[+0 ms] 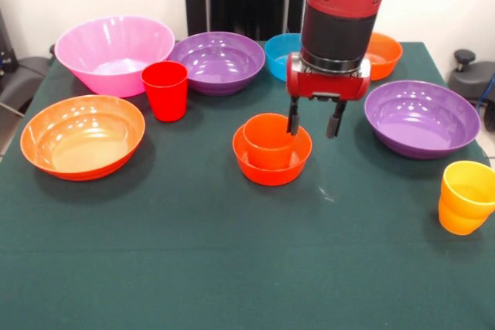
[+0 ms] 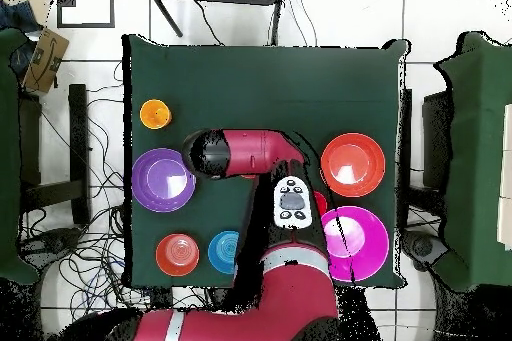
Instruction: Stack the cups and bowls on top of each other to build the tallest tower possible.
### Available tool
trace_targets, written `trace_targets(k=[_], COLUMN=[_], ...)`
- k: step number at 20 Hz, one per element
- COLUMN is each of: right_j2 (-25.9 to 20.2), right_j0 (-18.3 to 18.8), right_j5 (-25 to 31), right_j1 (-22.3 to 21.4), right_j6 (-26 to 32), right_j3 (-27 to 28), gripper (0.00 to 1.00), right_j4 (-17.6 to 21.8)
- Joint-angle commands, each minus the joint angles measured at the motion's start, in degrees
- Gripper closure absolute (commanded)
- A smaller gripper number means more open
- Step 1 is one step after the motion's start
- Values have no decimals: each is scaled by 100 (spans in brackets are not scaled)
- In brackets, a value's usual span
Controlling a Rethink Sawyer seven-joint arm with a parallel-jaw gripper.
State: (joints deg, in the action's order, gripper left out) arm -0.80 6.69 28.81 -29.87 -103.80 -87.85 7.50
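The dark green cloth-covered desk (image 1: 193, 268) carries everything, and over its middle the red and black arm (image 1: 340, 5) comes straight down, ending in the hand (image 1: 315, 123), whose two dark fingers hang spread apart with nothing between them. The relation that matters is just below and to the picture's left of it in the front view: the glossy orange plastic cup (image 1: 267, 141) stands upright, mouth up, inside the small glossy orange bowl (image 1: 272, 155), so its long axis is vertical and matches the hand's downward approach; the finger on the picture's left hangs by the cup's rim, though whether it touches cannot be told. This pair looks like the base of a tower, and the next piece must come from elsewhere. Ranged round by size are the large pink ribbed bowl (image 1: 114, 53) and the large shallow orange bowl (image 1: 82, 137) on the picture's left, a wide purple bowl (image 1: 219, 61) behind and another wide purple bowl (image 1: 421, 118) on the right, then a small blue bowl (image 1: 280, 53) and a second small orange bowl (image 1: 384, 55) partly hidden behind the arm. The red tapered plastic cup (image 1: 165, 90) stands apart on the left, the yellow-orange cup (image 1: 465, 197) near the right edge. Nothing stands between the hand and the near purple bowl on the picture's right.
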Motion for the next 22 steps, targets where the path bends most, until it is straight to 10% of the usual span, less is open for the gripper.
trace_targets(k=[1, 22], right_j2=[-544, -890], right_j0=[39, 1012], right_j5=[684, 1239], right_j1=[-216, -886], right_j6=[450, 1523], right_j3=[-234, -528], gripper=[0, 0], right_j4=[347, 696])
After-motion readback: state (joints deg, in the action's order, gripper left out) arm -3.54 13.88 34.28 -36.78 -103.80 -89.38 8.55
